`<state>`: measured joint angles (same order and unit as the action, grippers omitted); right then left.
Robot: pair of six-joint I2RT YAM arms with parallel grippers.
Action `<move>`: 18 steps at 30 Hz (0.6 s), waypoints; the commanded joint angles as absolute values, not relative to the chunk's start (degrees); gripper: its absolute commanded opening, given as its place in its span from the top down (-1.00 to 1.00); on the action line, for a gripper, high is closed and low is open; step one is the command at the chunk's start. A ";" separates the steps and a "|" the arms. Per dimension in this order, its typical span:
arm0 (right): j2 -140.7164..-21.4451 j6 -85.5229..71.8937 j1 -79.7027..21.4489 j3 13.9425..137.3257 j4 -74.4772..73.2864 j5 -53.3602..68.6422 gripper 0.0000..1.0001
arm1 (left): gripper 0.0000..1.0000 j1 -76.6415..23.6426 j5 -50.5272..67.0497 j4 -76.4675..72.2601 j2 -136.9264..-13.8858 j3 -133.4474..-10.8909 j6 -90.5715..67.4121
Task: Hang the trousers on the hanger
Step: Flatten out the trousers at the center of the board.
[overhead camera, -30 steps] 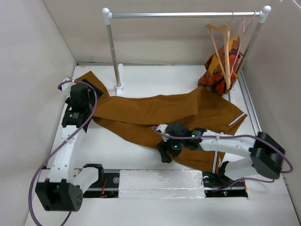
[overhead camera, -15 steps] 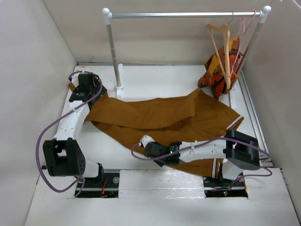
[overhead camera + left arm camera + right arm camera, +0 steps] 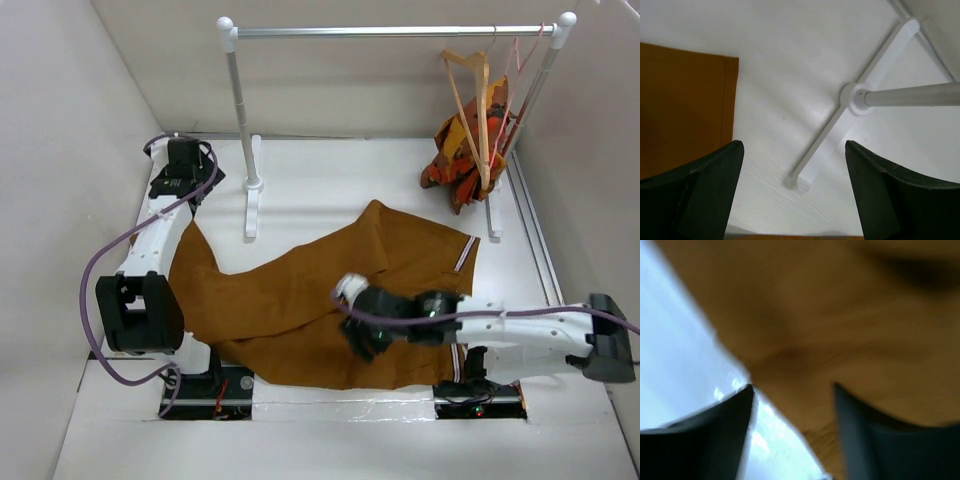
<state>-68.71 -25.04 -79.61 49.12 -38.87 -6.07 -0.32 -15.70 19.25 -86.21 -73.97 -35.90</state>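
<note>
A white clothes rack [image 3: 390, 32] stands on the white table [image 3: 320, 175]. One foot [image 3: 826, 140] of the rack lies right in front of the left gripper [image 3: 792, 150]. A thin pink hanger [image 3: 510, 95] hangs at the rack's other end, far from that gripper, and a bunched-up orange, red and yellow cloth [image 3: 460, 150] is below it.

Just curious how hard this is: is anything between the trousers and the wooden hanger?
Nothing lies on the table between the trousers and the hanger. A patterned garment is bunched at the hanger's lower end, though, and could crowd it.
</note>
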 commanded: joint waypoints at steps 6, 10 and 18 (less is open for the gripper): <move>-50.47 -31.20 -37.53 41.41 -34.22 -11.96 1.00 | -0.44 -4.38 -15.83 16.26 -81.57 -68.03 -35.07; -43.43 -28.41 -14.46 34.90 -29.28 -3.81 -0.07 | -0.34 -5.53 -11.80 13.99 -79.37 -65.57 -34.81; -63.24 -15.48 14.75 35.41 -18.03 11.16 -0.69 | -0.32 -8.69 -5.10 10.81 -76.38 -60.21 -35.68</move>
